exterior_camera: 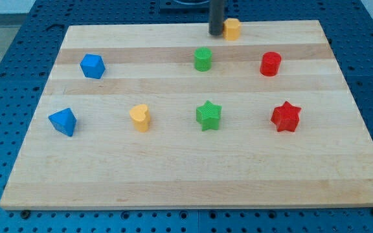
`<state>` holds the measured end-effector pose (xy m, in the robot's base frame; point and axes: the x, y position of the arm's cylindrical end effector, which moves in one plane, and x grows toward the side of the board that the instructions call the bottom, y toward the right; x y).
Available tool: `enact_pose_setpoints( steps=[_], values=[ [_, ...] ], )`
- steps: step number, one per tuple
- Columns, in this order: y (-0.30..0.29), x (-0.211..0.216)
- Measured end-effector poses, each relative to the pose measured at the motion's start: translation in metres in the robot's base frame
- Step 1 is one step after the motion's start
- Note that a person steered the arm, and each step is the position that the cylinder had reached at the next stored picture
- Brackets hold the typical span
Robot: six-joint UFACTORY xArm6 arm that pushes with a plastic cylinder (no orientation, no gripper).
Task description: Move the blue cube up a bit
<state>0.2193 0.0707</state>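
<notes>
Nearest on the table (pixel 193 181), a blue wedge-like block (pixel 63 122) sits at the view's left. Farther back, the blue cube (pixel 92 66) rests at upper left. Farthest, my tip (pixel 216 33) touches a yellow block (pixel 232 29); no pincer exists, so its state cannot be told.

It looks like a lab — a wooden board (pixel 193 175) lies on a blue metal table (pixel 18 45) full of little holes — a test bench.
</notes>
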Motion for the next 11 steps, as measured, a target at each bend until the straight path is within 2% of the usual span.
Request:
enact_pose_setpoints(
  steps=[1,2,3,4,6,7,8,9,10,11],
  values=[
    [0.059,0.000],
    [0.090,0.000],
    [0.048,-0.001],
    [-0.038,-0.001],
    [-0.247,0.008],
    [-0.329,0.065],
    [-0.364,0.114],
    [-0.375,0.146],
    [-0.338,0.149],
    [-0.272,0.121]
  ],
)
